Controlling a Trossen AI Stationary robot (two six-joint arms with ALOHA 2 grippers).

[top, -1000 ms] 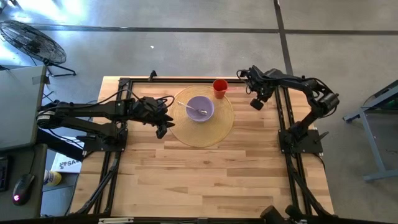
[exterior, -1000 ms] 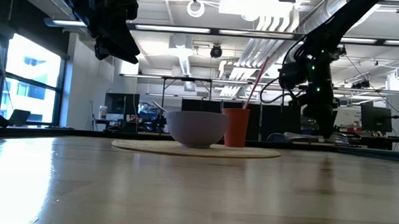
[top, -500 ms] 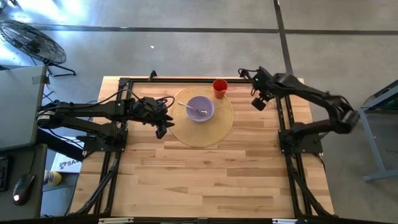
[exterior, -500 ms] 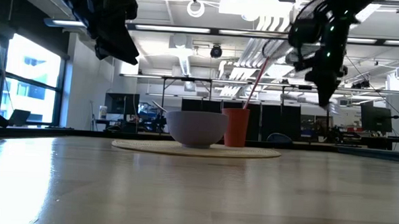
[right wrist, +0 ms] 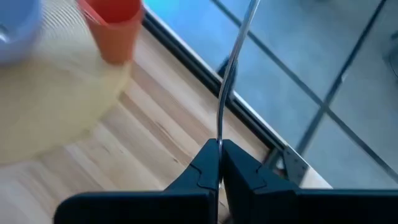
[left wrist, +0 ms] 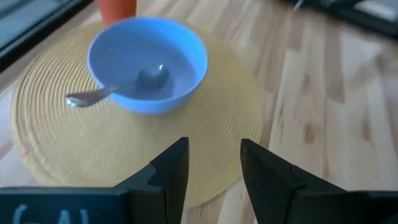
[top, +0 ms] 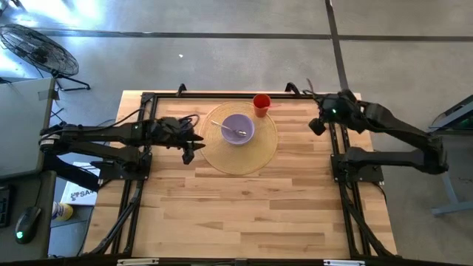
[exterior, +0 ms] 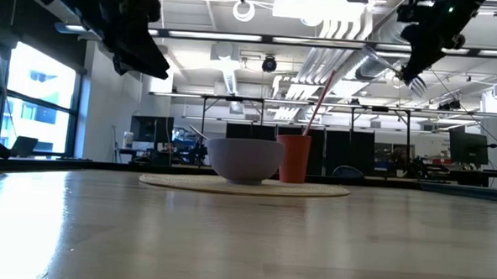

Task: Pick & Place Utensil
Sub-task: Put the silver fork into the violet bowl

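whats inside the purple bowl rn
A metal spoon lies in the round purple bowl, its handle resting over the rim. Nothing else shows inside; the patch of bowl floor under the spoon's head is covered.

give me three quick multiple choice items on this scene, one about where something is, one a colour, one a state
1. Where does the spoon lie?
A. in the bowl
B. on the bare wood
C. in the cup

2. What colour is the cup?
A. green
B. red-orange
C. white

3. How is the right claw?
A. wide open and empty
B. shut on a fork
C. resting on the mat

Answers:
1. A: the spoon sits in the bowl, its handle over the rim.
2. B: the cup at the edge of the round mat is red-orange.
3. B: the right claw pinches the handle of the fork, held high above the table in the low view.
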